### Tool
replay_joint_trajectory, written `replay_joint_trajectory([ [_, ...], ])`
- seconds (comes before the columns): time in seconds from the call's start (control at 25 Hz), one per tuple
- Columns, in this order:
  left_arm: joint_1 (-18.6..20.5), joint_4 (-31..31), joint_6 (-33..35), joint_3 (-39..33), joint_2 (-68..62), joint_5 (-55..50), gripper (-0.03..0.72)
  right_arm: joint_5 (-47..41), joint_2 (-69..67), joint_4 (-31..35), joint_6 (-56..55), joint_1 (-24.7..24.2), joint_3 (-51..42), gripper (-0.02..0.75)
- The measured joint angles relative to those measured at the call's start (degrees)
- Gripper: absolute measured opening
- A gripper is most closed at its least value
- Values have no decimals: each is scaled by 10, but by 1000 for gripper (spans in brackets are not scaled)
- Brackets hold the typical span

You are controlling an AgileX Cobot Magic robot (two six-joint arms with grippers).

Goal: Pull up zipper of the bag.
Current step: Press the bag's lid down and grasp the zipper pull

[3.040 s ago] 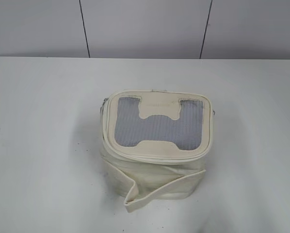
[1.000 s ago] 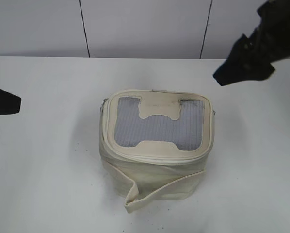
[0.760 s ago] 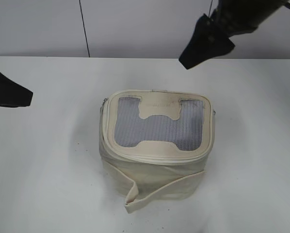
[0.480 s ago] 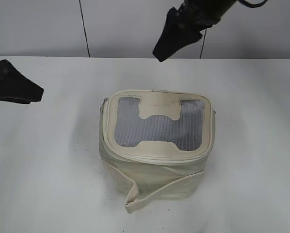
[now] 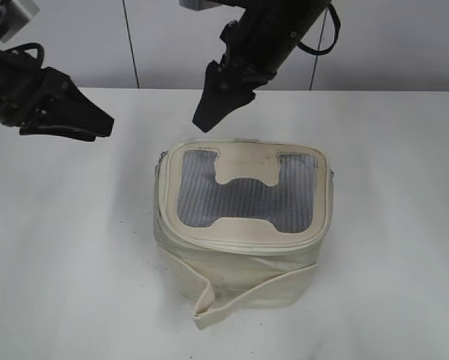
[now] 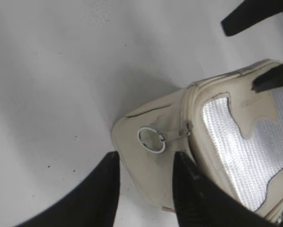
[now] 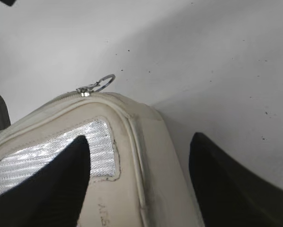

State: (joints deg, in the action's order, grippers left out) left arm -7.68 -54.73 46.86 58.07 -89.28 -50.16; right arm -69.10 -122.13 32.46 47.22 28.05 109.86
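The white tabletop [image 5: 67, 247] carries a small boxy cream-white leatherette bag [image 5: 243, 225], standing near its middle with the lid panel of grey mesh and a cream H-shaped patch [image 5: 245, 196] facing up. The lid sits down on the body, so nothing inside shows. A loose cream strap band [image 5: 247, 294] hangs folded across the bag's front. The thin cream zipper track [image 5: 239, 245] runs round the top rim; in my left wrist view a silver pull with a round ring [image 6: 152, 139] lies flat against the bag's side wall, and in my right wrist view the same silver ring pull [image 7: 100, 84] sticks out past the rim's edge.

My right claw [image 5: 212, 112] hangs in the air above the bag's far left corner, fingers spread wide apart, holding nothing, touching nothing. My left claw [image 5: 97, 126] hovers well to the left of the bag, its fingers parted too, empty, with the ring pull framed between them from above.
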Motion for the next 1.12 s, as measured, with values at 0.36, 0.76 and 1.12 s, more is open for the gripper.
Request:
replay_joint_trajectory([
  [0.36,-42,-6,0,23,-20,5,295,-1,-29,5,22,1,1,507],
  [0.76,-42,-9,0,23,-20,16,295,-4,-64,21,26,1,10,423],
  [1.12,-42,-1,0,23,-51,-2,386,-14,-64,31,17,3,10,49],
])
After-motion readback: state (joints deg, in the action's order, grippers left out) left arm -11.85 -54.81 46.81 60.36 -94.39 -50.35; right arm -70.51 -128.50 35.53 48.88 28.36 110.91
